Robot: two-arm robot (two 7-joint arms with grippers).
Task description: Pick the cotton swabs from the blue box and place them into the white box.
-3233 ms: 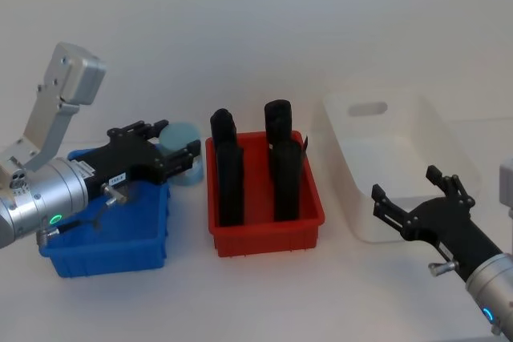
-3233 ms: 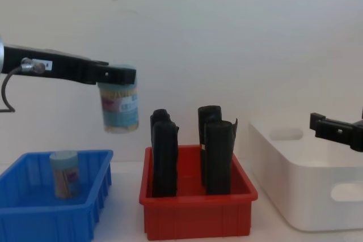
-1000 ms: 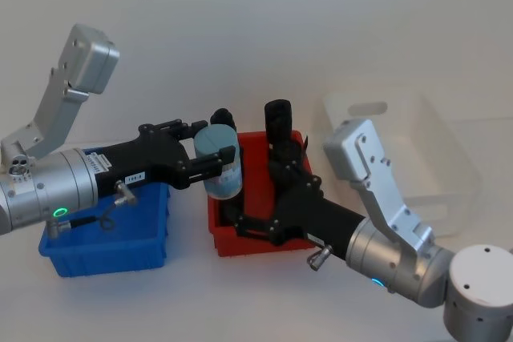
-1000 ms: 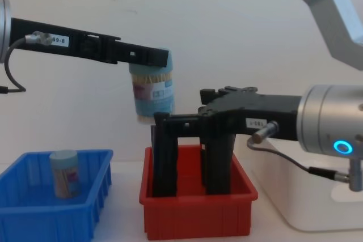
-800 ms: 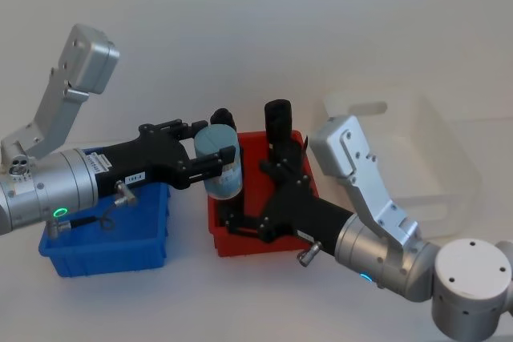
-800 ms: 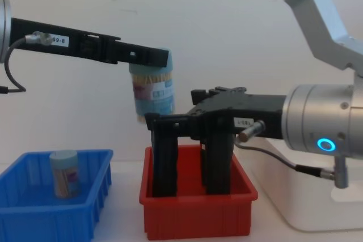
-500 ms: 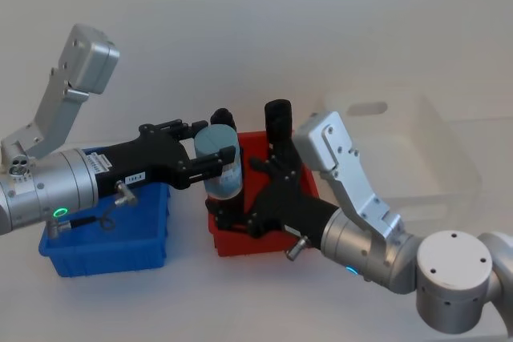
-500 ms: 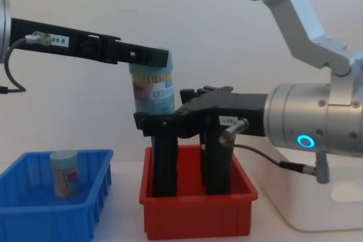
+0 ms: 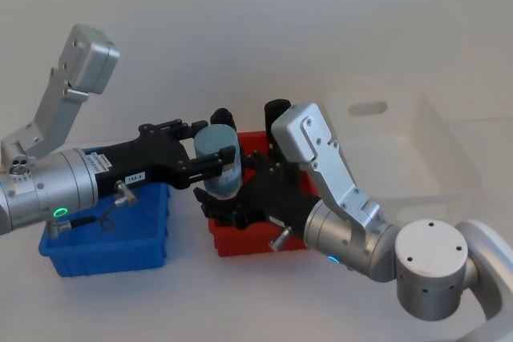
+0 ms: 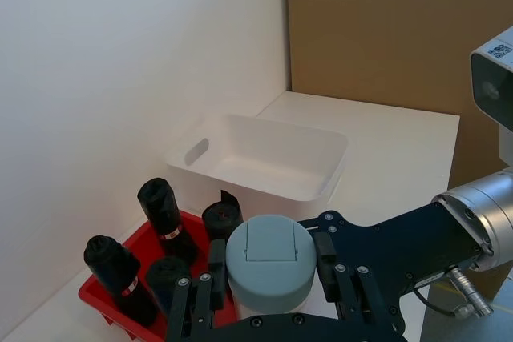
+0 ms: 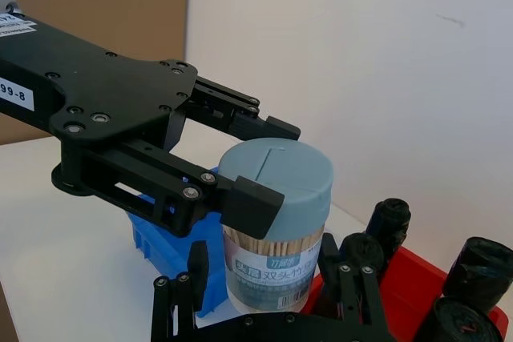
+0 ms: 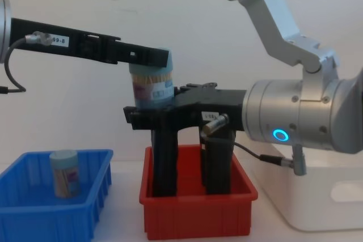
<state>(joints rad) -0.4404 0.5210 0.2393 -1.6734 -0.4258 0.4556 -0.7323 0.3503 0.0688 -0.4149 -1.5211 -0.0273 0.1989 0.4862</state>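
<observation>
One tub of cotton swabs (image 9: 219,167) with a pale blue lid hangs in midair over the left end of the red bin. My left gripper (image 9: 210,158) is shut on it at the lid (image 12: 151,59). My right gripper (image 9: 222,204) reaches in from the right, open. Its fingers (image 11: 181,295) flank the tub's lower body (image 11: 276,255) without closing on it. A second tub (image 12: 64,173) stands in the blue box (image 12: 85,217). The white box (image 9: 454,167) sits at the far right, with nothing visible in it (image 10: 264,152).
A red bin (image 9: 258,243) between the blue and white boxes holds several tall black objects (image 12: 164,157). They rise to just under the held tub. My right arm's big silver body (image 12: 295,118) hangs over the red bin and the white box's near side.
My right gripper has pushed further left until its fingers sit either side of the hanging tub. The left gripper and its tub have stayed where they were.
</observation>
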